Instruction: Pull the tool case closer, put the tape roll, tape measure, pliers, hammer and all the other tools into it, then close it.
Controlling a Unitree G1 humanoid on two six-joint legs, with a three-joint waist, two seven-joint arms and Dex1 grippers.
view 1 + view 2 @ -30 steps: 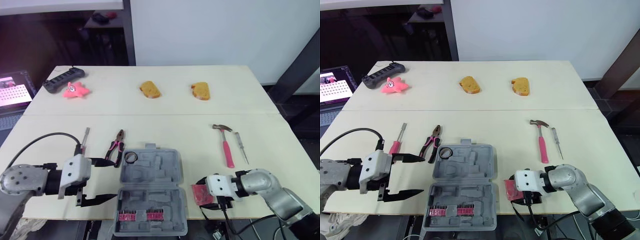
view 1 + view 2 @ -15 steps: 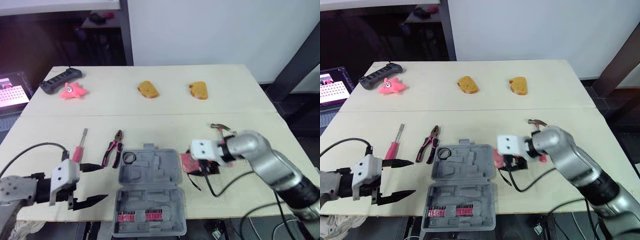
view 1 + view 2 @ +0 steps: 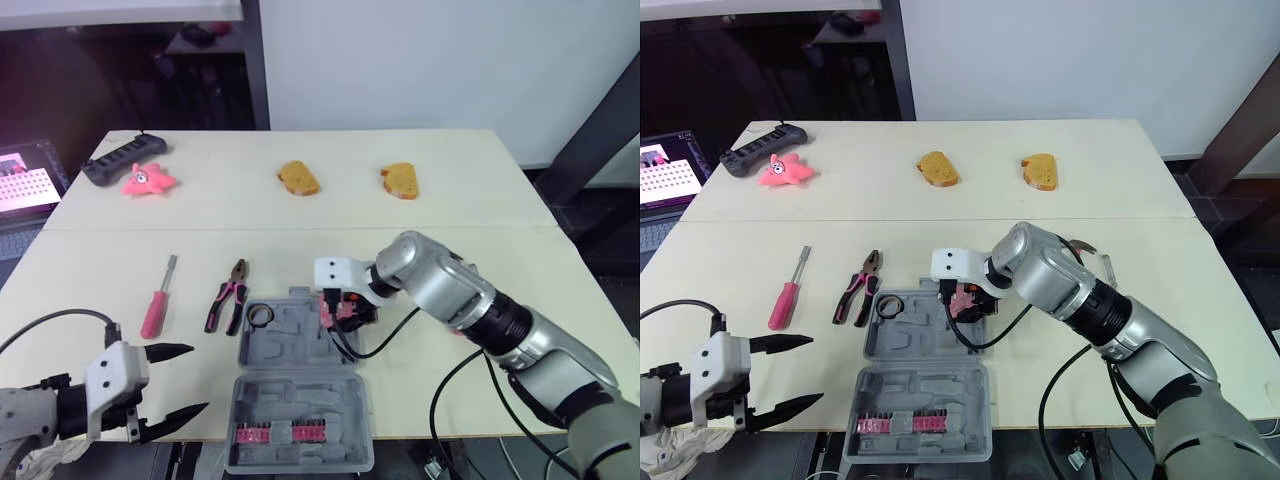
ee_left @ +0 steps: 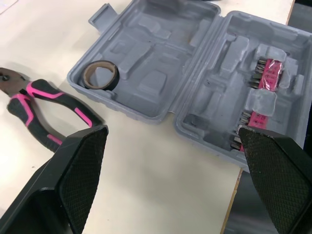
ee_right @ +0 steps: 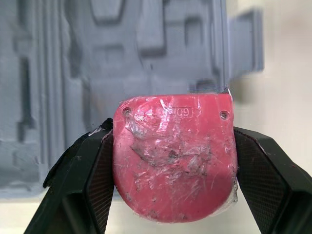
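The grey tool case [image 3: 300, 385] lies open near the table's front edge, with the black tape roll [image 3: 262, 316] in its far half and pink bit strips [image 3: 290, 432] in the near half. My right gripper [image 3: 345, 308] is shut on the red tape measure [image 5: 173, 156], held over the far half's right edge. My left gripper [image 3: 197, 379] stands open at the front left, apart from the case [image 4: 161, 83]. Pink-handled pliers [image 3: 226, 297] and a pink screwdriver [image 3: 155, 305] lie left of the case. A small screwdriver [image 3: 1108, 268] lies behind my right arm.
Two bread-shaped pieces [image 3: 299, 178] [image 3: 400, 180] sit at the back middle. A pink star toy [image 3: 150, 180] and a black bar-shaped device [image 3: 122, 158] lie at the back left. A lit screen [image 3: 25, 185] stands off the table's left side.
My right arm has swung from the table's front right edge leftwards, carrying the tape measure over the case. My left gripper has drawn back toward the front left edge.
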